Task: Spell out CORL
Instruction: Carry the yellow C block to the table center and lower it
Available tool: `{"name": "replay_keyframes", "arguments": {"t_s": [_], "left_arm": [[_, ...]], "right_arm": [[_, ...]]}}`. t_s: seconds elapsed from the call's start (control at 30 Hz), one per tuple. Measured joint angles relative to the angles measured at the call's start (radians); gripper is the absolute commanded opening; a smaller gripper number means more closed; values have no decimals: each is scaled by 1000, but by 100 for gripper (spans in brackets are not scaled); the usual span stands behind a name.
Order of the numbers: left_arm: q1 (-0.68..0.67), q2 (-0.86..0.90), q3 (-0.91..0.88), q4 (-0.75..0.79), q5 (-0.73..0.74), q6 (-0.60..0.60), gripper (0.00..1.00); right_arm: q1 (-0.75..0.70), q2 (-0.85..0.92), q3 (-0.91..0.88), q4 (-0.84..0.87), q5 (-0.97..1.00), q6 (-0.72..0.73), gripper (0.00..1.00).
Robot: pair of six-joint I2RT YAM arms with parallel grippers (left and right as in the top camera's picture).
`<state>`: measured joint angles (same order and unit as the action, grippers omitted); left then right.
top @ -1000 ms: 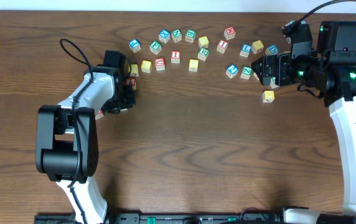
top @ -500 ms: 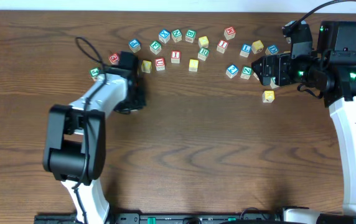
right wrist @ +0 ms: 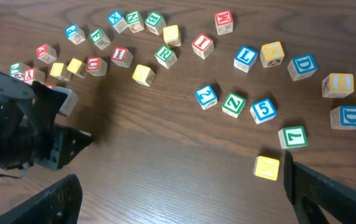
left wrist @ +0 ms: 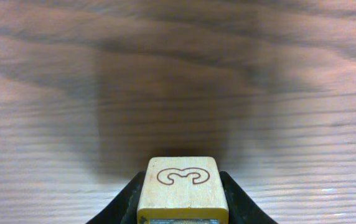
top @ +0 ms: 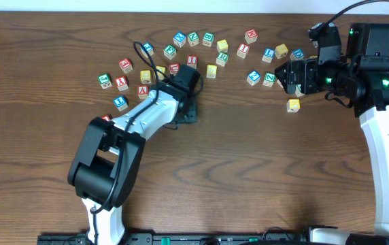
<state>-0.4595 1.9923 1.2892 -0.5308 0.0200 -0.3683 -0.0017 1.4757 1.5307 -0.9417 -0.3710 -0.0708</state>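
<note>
My left gripper [top: 188,113] is shut on a pale wooden block [left wrist: 182,188] with a red outlined letter on top, which I cannot read for certain. It holds the block low over bare wood, just below the arc of letter blocks [top: 192,62]. From the right wrist view the gripper [right wrist: 38,134] and its block [right wrist: 63,100] sit at the left. A blue L block [right wrist: 244,57] and a green R block [right wrist: 164,55] lie in the arc. My right gripper [right wrist: 184,190] is open and empty, hovering by a yellow block [right wrist: 267,167].
Several blocks [top: 121,83] lie in a small cluster at the far left of the arc. A lone yellow block [top: 293,105] sits below the right gripper [top: 287,75]. Blue number and D blocks [right wrist: 304,65] lie at the right. Bare wood fills the table's middle and front.
My left arm has swung right from the left cluster to below the arc's middle, carrying the block. Blocks it covered at the left now show. The right arm has not moved.
</note>
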Motion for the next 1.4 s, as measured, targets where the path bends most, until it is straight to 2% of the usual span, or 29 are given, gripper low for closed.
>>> {"name": "replay_keyframes", "arguments": {"t_s": [0.23, 0.6, 0.73, 0.83, 1.4], "left_arm": [[-55, 0, 2, 70, 0, -29, 31], [-63, 28, 11, 94, -1, -32, 31], [-63, 29, 11, 111, -1, -32, 32], [-63, 30, 11, 113, 0, -32, 39], [-63, 31, 11, 113, -1, -32, 39]], "right_arm": [[0, 0, 0, -45, 0, 0, 99], [0, 0, 0, -64, 0, 0, 99], [0, 0, 0, -64, 0, 0, 99], [0, 0, 0, -64, 0, 0, 99], [0, 0, 0, -64, 0, 0, 99]]}}
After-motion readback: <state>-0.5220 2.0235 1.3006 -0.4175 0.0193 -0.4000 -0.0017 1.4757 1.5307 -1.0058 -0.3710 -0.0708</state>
